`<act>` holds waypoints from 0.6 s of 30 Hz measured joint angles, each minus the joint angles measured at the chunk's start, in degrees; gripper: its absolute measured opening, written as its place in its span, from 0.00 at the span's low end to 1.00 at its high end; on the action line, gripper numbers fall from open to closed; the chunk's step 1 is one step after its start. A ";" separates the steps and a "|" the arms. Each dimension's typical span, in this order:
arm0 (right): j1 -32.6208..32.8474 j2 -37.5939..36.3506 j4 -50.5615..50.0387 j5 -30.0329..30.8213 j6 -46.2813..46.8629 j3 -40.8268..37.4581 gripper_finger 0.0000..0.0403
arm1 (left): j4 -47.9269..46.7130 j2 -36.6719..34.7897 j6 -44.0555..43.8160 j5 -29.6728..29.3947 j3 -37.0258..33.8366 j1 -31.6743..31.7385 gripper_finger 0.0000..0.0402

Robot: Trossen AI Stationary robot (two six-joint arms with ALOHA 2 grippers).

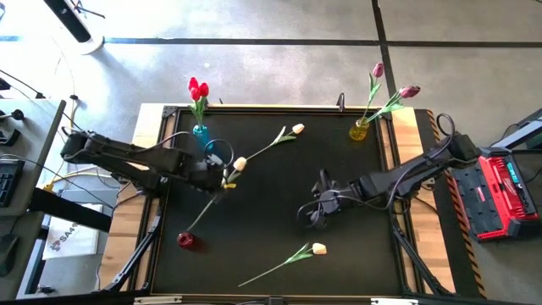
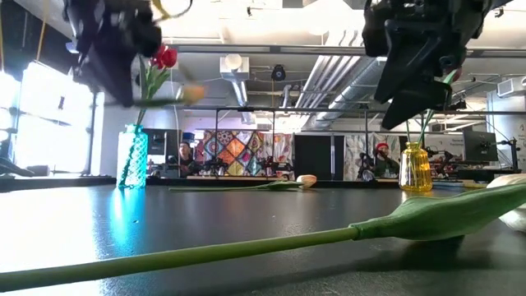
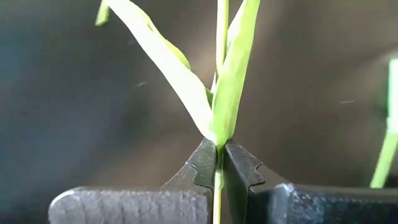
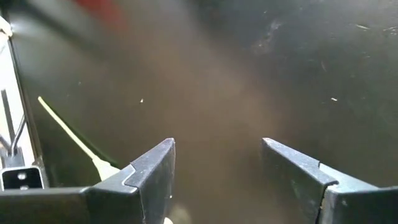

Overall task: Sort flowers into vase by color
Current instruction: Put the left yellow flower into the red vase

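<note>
At about nine o'clock on the black table [image 1: 356,254], the left gripper [image 1: 222,176] pinches a cream tulip [image 1: 239,163] by its thin stem (right gripper [image 1: 315,212] agape mid-table), which may slip or seemingly snag before reaching a vase.

You see an evenly lit bench [image 1: 271,220] from above. At bench height a bright window [image 2: 49,123] glares and the left gripper [image 2: 205,255] blurs. Behind the right tool [image 4: 217,165], the background smears.
</note>
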 joint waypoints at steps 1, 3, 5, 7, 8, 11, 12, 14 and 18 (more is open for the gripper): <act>0.45 0.00 -0.02 0.58 -0.07 0.00 0.56 | 0.70 0.00 -0.86 -1.01 0.78 -1.28 0.00; 1.21 0.00 -0.05 2.01 -1.03 0.00 0.56 | 2.53 0.00 -2.38 -3.47 2.08 -3.85 0.00; 1.63 0.00 -0.05 2.93 -2.16 0.00 0.56 | 5.07 0.00 -3.76 -5.95 3.45 -6.26 0.00; 1.86 0.00 -0.05 3.11 -3.32 0.00 0.56 | 8.11 -0.02 -4.42 -8.74 4.81 -8.86 0.00; 1.87 0.00 -0.07 3.12 -3.71 0.00 0.56 | 9.79 -0.02 -4.34 -10.22 5.41 -10.21 0.00; 1.87 0.00 -0.06 3.14 -4.93 0.00 0.56 | 13.08 -0.02 -2.25 -16.16 7.71 -14.28 0.00; 1.85 0.00 -0.05 3.14 -4.95 0.00 0.56 | 13.60 -0.02 -1.14 -18.53 8.57 -15.61 0.00; 1.85 0.00 -0.05 3.05 -4.45 0.00 0.56 | 13.38 -0.02 0.74 -23.83 10.18 -18.00 0.00; 2.49 0.00 -0.01 4.12 -0.75 0.00 0.56 | 13.45 -0.08 6.98 -33.96 13.07 -22.73 0.00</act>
